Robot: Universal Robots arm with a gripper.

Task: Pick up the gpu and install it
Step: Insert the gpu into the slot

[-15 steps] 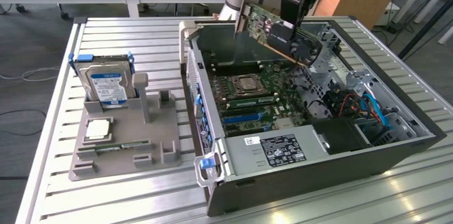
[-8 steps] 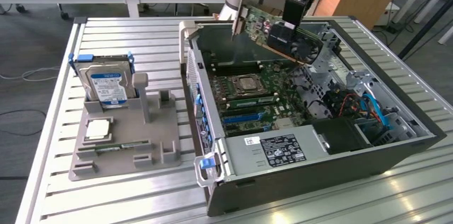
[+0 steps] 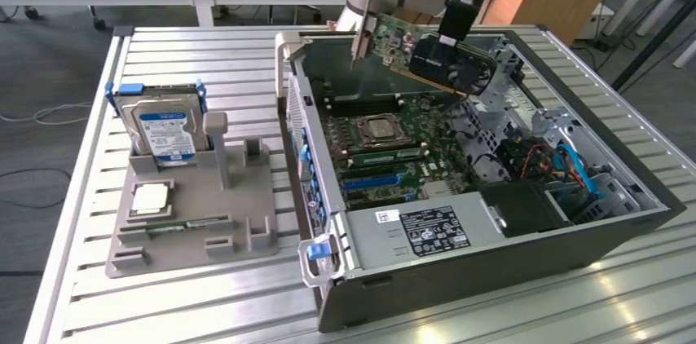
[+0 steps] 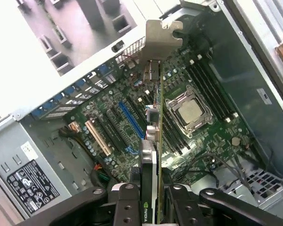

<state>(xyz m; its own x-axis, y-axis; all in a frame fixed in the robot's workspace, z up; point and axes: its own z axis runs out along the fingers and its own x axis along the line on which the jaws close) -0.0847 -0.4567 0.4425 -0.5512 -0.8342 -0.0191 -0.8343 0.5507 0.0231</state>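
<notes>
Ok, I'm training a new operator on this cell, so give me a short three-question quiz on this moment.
1. True or false: the gpu is seated in a slot on the motherboard.
2. What stands upright in the grey fixture at the exterior view's left of the case? A) a hard drive B) a fan C) a power supply
3. In a few words: what is the gripper clamped on?

Key
1. False: it hangs above the open case, clear of the board.
2. A
3. The gpu, held edge-on between the fingers.
</notes>
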